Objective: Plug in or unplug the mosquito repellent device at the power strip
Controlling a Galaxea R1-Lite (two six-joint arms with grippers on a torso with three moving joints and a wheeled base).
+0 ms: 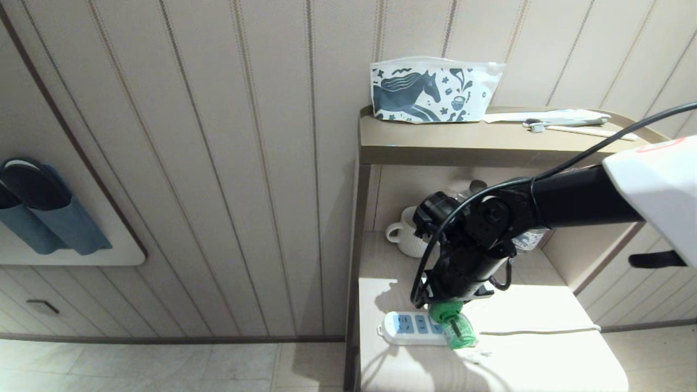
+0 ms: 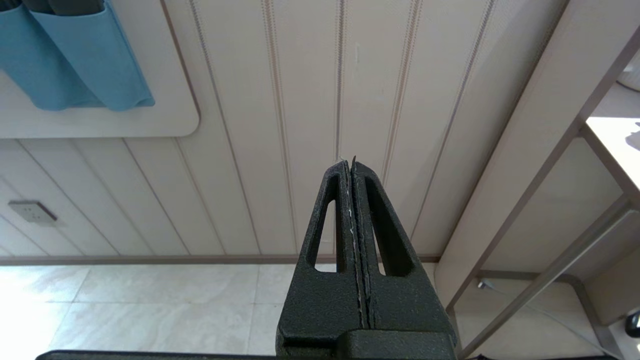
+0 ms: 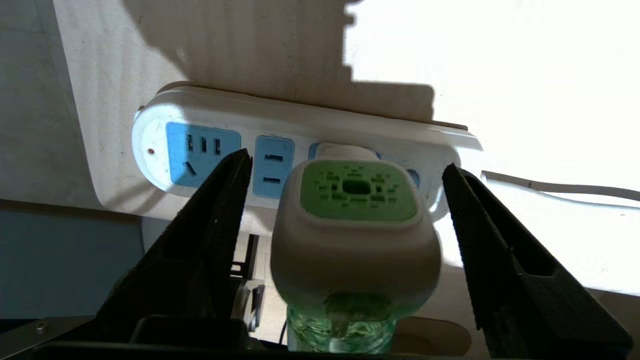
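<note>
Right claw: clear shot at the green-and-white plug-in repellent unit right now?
Probably yes. The right claw stands open with a finger on either side of the green-and-white plastic repellent unit, which sits against the white power strip with light-blue sockets. Nothing lies between fingers and unit.

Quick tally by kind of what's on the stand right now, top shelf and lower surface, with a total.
Pouch: 1
Toothbrush: 1
Flat white packet: 1
Mug: 1
Power strip: 1
Mosquito repellent device: 1
Total: 6, counting only what the arm leaves visible; a bottle cap shows behind it.
</note>
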